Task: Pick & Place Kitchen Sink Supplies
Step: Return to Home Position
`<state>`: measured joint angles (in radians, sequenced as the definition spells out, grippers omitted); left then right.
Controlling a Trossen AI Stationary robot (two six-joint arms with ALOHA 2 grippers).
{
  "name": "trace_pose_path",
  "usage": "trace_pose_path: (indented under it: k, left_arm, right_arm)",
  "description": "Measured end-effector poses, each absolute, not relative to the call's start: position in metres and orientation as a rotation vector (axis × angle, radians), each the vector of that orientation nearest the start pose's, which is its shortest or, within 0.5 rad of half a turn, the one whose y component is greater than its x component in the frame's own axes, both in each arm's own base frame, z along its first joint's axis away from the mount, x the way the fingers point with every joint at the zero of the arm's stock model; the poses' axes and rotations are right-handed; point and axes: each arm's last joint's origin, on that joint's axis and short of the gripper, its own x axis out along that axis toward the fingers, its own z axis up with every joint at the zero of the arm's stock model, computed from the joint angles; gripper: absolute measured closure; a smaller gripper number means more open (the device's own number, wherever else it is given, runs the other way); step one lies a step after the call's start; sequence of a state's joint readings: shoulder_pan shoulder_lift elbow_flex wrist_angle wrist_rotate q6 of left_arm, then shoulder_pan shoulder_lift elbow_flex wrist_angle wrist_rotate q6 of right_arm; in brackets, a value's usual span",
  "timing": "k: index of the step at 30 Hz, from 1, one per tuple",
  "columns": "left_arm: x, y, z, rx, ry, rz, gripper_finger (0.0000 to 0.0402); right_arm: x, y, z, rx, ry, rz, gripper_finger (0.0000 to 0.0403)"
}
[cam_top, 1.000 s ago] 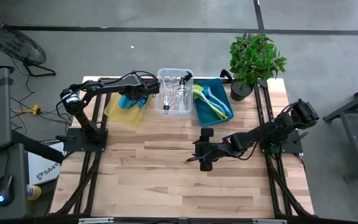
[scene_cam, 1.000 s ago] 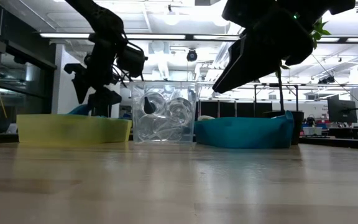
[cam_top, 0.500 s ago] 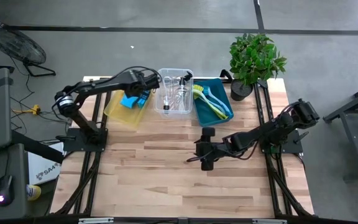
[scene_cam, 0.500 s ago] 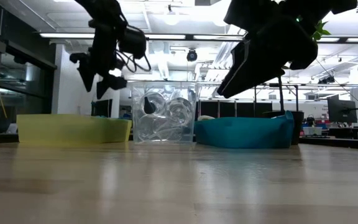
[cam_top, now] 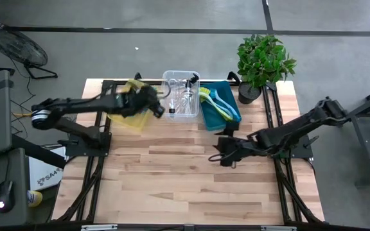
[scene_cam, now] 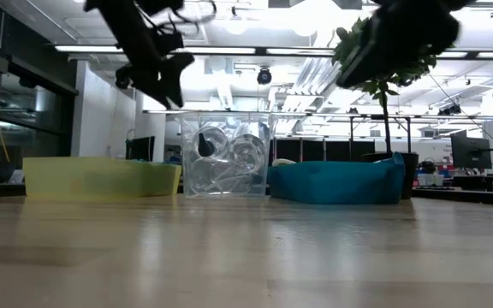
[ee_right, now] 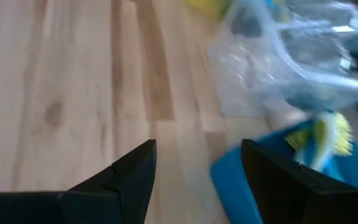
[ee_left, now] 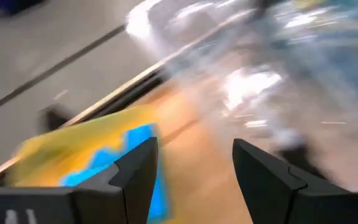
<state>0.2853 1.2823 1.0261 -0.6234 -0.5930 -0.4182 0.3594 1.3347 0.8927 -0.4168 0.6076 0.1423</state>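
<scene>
Wooden table (cam_top: 172, 179) filled the high view, with the yellow bin (cam_top: 133, 122), clear bin (cam_top: 182, 117) and teal bin (cam_top: 228, 88) at upper centre. Brushes (cam_top: 218, 106) in teal: stiff, I'd take the handle. Bottles (cam_top: 186, 96) in clear: slick. Sponges (ee_left: 138, 140) in yellow: soft, light. Left gripper (cam_top: 154, 109) by the yellow bin and right gripper (cam_top: 223, 156) mid-frame: fingers apart, empty.

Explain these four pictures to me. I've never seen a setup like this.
Two dark robot arms work at a wooden table. One picture looks straight down, one level across the tabletop, two from cameras on the arms' wrists. Along the far edge: a yellow bin with blue sponges, a clear bin with pump bottles, a teal bin with dish brushes, and a potted plant. The left gripper hangs by the yellow bin, the right gripper above bare wood. Both are open, holding nothing.
</scene>
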Motion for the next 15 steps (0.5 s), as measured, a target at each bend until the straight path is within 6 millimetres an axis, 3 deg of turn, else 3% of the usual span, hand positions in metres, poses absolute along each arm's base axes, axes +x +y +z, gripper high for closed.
trace_pose_path:
  k: [4,10,15]
  left_arm:
    - [0.231,0.057,0.272,-0.216,0.560,0.788,0.0200]
    - [0.211,0.013,0.243,-0.198,0.383,0.393,0.0200]
    - [0.193,-0.009,0.215,-0.202,0.187,0.208,0.0200]
  right_arm:
    - [0.221,0.068,0.236,-0.234,0.725,-0.331,0.0176]
    - [0.167,0.054,0.209,-0.015,0.595,-0.314,0.0176]
    - [0.145,0.050,0.194,0.120,0.414,-0.213,0.0176]
